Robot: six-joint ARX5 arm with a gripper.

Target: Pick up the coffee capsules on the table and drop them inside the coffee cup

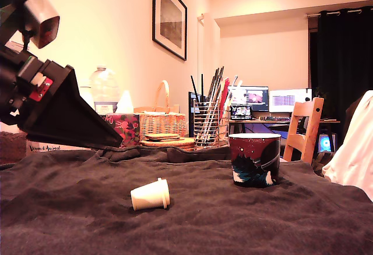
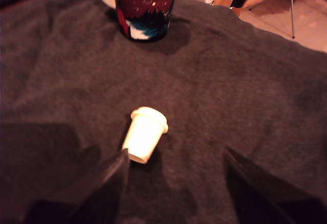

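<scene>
your tool (image 2: 176,193) is spread wide, nothing between the two dark wedge-shaped fingers (image 2: 110,191). in the exterior view it hangs at the exterior view's left, raised clear of the surface (image 1: 245,226), which is covered in a fuzzy, wrinkled dark grey-brown cloth. only one capsule (image 1: 151,195) visible: cream-white, smooth plastic, tapered like a thimble with a flanged rim, lying on its side on the cloth. in the wrist view the capsule sits just ahead of the finger tips, narrow end close to one finger, not touching as far as you can tell. beyond it, well apart, the coffee cup (image 1: 254,159) stands upright: squat, glazed, dark maroon with speckles, white rim, blue-white wave picture low down. further back: wire utensil holder (image 1: 207,124), wicker basket (image 1: 162,121).
</scene>
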